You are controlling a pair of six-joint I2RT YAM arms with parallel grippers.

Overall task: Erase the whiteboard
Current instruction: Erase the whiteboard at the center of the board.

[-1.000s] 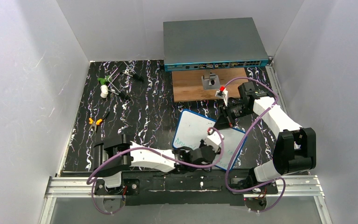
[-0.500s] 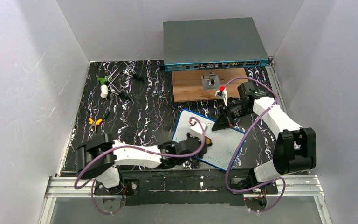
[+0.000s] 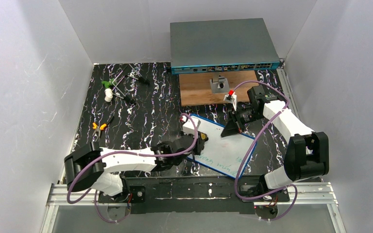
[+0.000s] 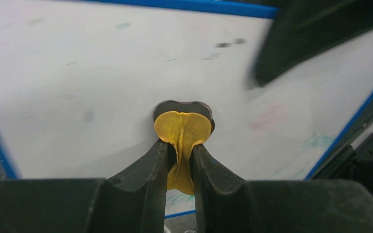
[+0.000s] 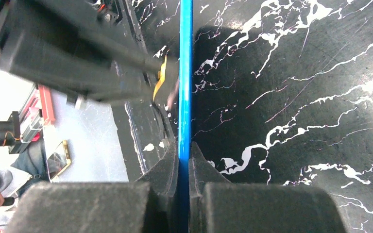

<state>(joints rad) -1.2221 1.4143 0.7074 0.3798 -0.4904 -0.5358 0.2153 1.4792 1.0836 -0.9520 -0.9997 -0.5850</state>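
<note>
The whiteboard (image 3: 223,148), white with a blue rim, is held up over the black marbled mat in front of the arms. Faint green writing stays near its lower edge (image 4: 320,141). My left gripper (image 3: 200,137) is shut on a folded yellow cloth (image 4: 182,131) and presses it on the board's upper left part. My right gripper (image 3: 234,129) is shut on the board's far blue rim (image 5: 185,97), seen edge-on between its jaws in the right wrist view.
A large grey box with ports (image 3: 222,44) stands at the back, a wooden board (image 3: 199,90) with a small metal part in front of it. Small tools (image 3: 119,82) and pliers (image 3: 99,127) lie at the left. Grey walls stand all around.
My left gripper has swept the cloth from the board's lower right to its upper left. The green writing at the lower left can still be seen. The right gripper has not moved.
</note>
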